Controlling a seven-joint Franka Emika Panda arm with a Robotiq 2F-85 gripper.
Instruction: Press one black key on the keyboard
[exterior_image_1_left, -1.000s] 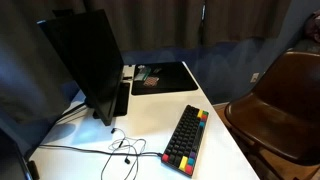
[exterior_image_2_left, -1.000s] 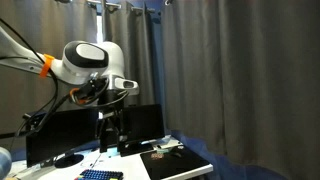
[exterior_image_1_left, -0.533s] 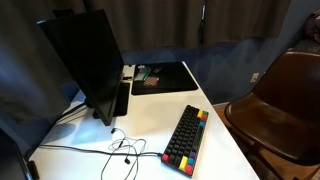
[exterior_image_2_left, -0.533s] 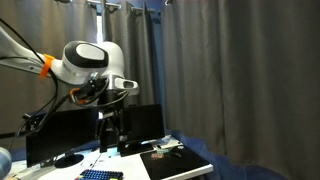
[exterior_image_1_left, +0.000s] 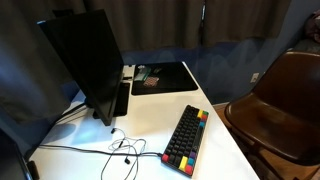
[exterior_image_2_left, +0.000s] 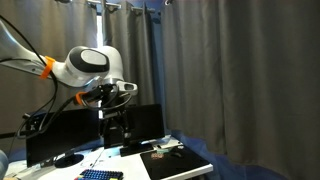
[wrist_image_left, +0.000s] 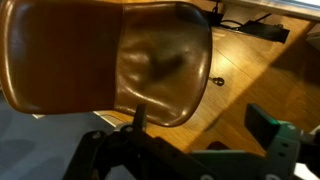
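Note:
The black keyboard (exterior_image_1_left: 186, 138) with coloured keys along its edges lies near the front right of the white table (exterior_image_1_left: 150, 120). Only part of it shows in an exterior view (exterior_image_2_left: 100, 175). My gripper (exterior_image_2_left: 116, 140) hangs from the arm high above the table, well apart from the keyboard. In the wrist view the gripper (wrist_image_left: 200, 125) has its two fingers wide apart with nothing between them. That view looks at a brown chair and wooden floor; the keyboard is not in it.
A black monitor (exterior_image_1_left: 85, 60) stands at the table's left. A black desk mat (exterior_image_1_left: 160, 76) with small items lies at the back. Black cables (exterior_image_1_left: 120, 150) trail left of the keyboard. A brown chair (exterior_image_1_left: 285, 100) stands just off the table's right edge.
In an exterior view the arm and gripper have shifted slightly to the right and down. The keyboard and the table things have not moved.

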